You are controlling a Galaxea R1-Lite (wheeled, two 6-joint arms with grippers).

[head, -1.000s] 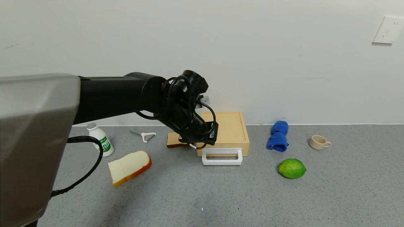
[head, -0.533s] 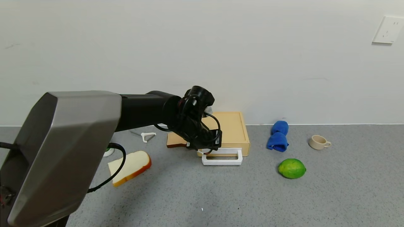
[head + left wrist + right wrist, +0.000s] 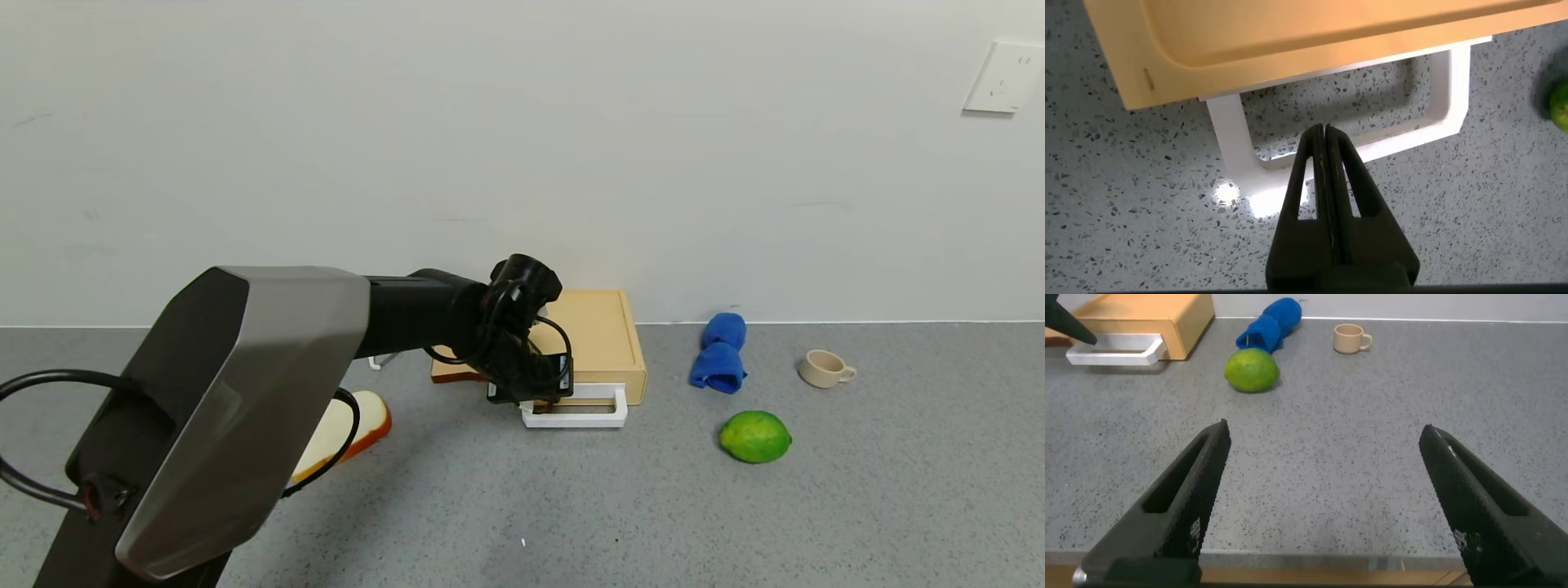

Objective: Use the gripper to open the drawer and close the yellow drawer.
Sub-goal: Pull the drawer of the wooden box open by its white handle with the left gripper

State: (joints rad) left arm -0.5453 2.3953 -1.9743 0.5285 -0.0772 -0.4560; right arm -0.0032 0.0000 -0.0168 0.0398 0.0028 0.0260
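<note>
The yellow drawer (image 3: 602, 335) is a pale yellow-tan tray sitting flush in its low box against the wall, with a white loop handle (image 3: 581, 408) sticking out in front. My left gripper (image 3: 542, 399) is shut and empty, its tips down at the left part of the handle. In the left wrist view the shut gripper (image 3: 1323, 129) points into the opening of the handle loop (image 3: 1429, 122), just below the drawer front (image 3: 1290, 41). My right gripper (image 3: 1323, 433) is open and empty, low over the table's near edge, far from the drawer (image 3: 1151, 318).
A lime (image 3: 755, 437), a blue cloth (image 3: 720, 353) and a small beige cup (image 3: 824, 368) lie right of the drawer. A bread slice (image 3: 363, 418) and a brown slice (image 3: 451, 371) lie to its left, partly behind my left arm.
My left arm has swung down and forward. Its shut gripper dropped from over the box's left front corner down to the white handle.
</note>
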